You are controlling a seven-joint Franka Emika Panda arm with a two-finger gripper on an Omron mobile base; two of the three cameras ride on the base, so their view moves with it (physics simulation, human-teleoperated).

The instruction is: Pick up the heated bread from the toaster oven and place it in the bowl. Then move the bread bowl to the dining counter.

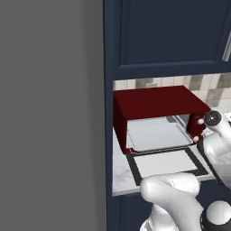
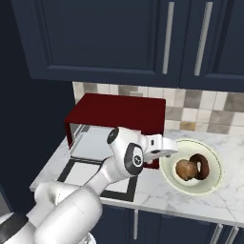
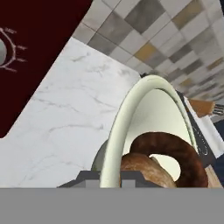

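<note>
marble counter (image 2: 190, 202) | fingers (image 3: 111, 177) clamp bowl (image 2: 190, 186) rim | bread (image 2: 184, 169) inside

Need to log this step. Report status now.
Gripper shut on bowl rim. Bread in bowl, beside open toaster oven. Bowl on marble counter; nothing blocking seen.

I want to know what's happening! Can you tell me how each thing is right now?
Toaster oven: door open, tray bare.
Bowl: on the counter, holding bread.
Bread: sitting in the bowl.
Claw: shut on the bowl's rim.
</note>
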